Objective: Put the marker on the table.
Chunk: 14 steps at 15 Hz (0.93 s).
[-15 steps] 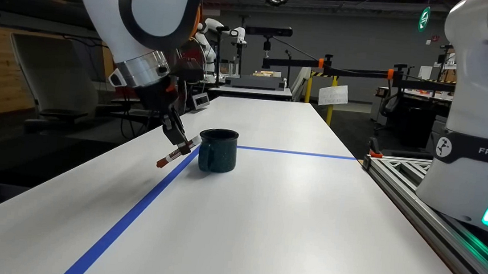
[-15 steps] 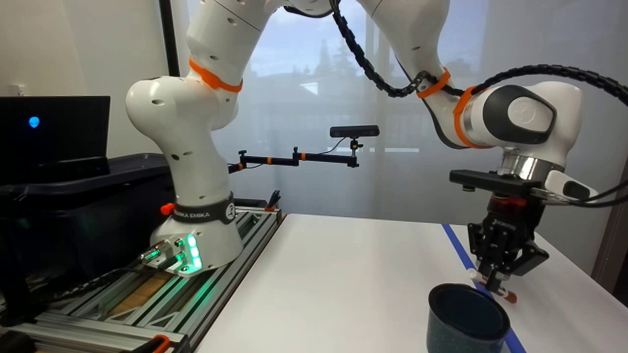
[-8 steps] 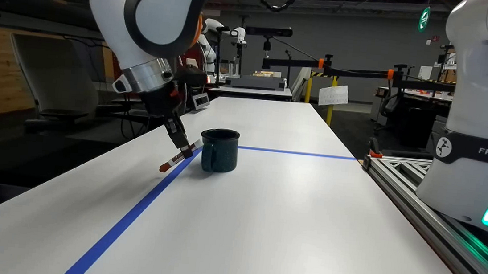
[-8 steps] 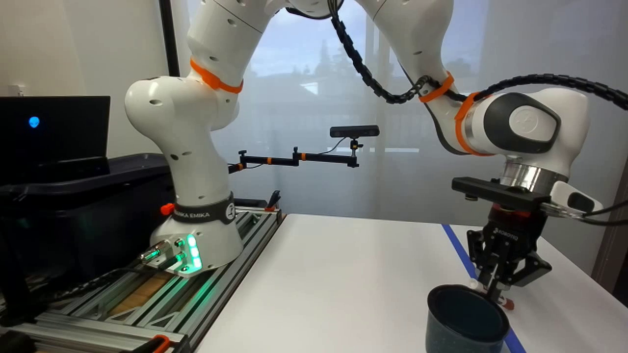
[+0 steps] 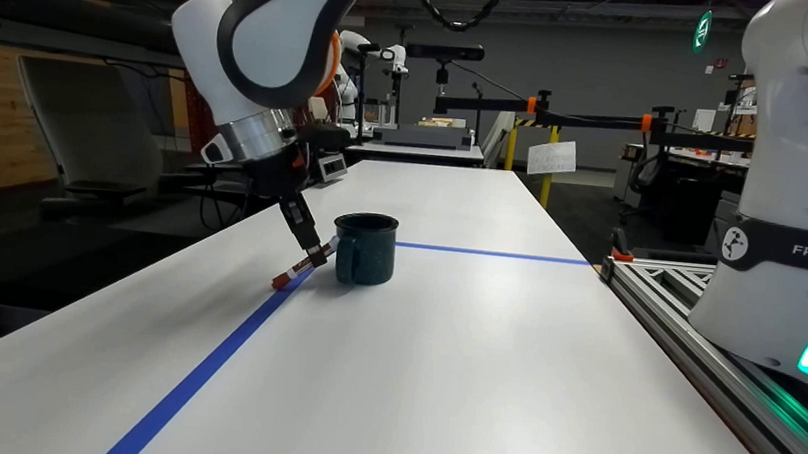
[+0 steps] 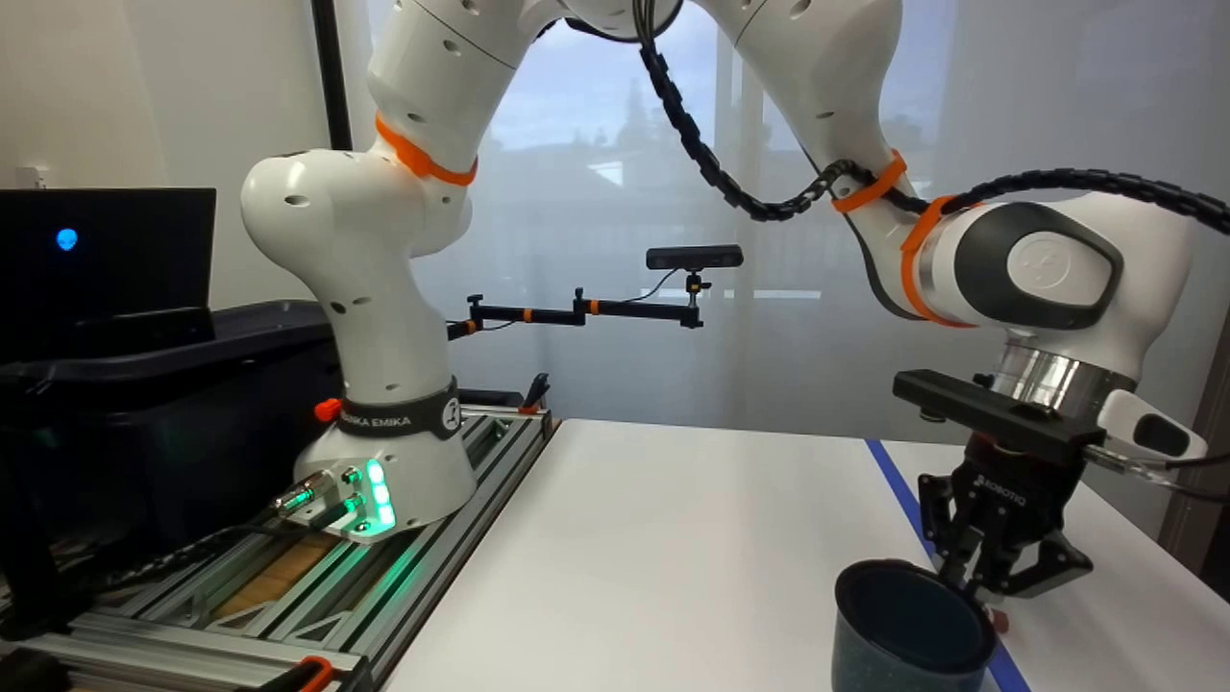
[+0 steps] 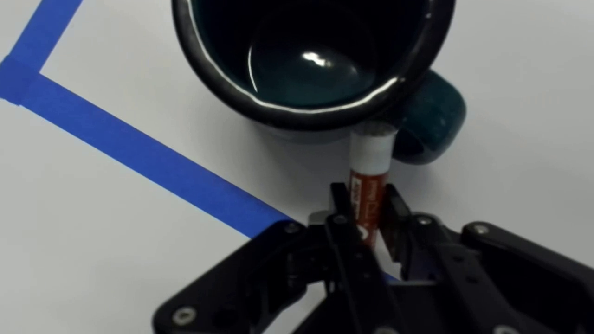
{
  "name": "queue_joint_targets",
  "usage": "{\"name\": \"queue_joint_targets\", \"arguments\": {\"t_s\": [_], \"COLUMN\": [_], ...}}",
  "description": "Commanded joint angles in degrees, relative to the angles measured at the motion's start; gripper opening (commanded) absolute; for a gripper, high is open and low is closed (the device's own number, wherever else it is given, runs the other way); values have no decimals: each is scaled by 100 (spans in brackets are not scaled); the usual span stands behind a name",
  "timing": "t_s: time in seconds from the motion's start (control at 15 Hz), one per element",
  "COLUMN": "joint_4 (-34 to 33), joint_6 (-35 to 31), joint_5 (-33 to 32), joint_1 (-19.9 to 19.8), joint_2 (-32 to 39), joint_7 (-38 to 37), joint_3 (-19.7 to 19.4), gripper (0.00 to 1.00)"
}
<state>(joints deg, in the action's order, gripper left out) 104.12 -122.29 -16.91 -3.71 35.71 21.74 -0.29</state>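
Note:
My gripper (image 7: 366, 199) is shut on the marker (image 7: 370, 190), with one finger on each side of its red-brown body. In an exterior view, the marker (image 5: 283, 280) slants, its reddish end low and its pale end raised against or very near the mug. I cannot tell whether the reddish end touches the white table (image 5: 507, 385). In an exterior view, the gripper (image 6: 961, 577) is partly behind the mug and only the marker's reddish end (image 6: 999, 622) shows. The wrist view shows its white end close to the mug's rim and handle.
The dark blue-green mug (image 5: 366, 253) stands upright right beside the gripper; its handle shows in the wrist view (image 7: 434, 118). Blue tape (image 5: 213, 361) runs along the table. The robot base (image 6: 404, 481) stands on a metal-railed bench (image 6: 480, 514). A small grey device (image 5: 332, 168) sits farther back.
My gripper has moved down and towards the mug, carrying the marker. The marker's reddish end is lower, near the blue tape. The mug has shifted slightly.

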Motion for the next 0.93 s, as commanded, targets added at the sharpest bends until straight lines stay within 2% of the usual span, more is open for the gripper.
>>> {"name": "queue_joint_targets", "arguments": {"t_s": [0.0, 0.47, 0.53, 0.6, 0.87], "joint_4": [-178, -463, -504, -526, -442], "joint_6": [75, 419, 478, 507, 624], "joint_5": [98, 10, 19, 18, -27], "joint_1": [-84, -74, -77, -80, -22], "joint_2": [156, 434, 463, 471, 296], "joint_7": [205, 476, 471, 479, 291], "joint_3": [51, 24, 17, 18, -32], "gripper": [5, 5, 45, 46, 75]}}
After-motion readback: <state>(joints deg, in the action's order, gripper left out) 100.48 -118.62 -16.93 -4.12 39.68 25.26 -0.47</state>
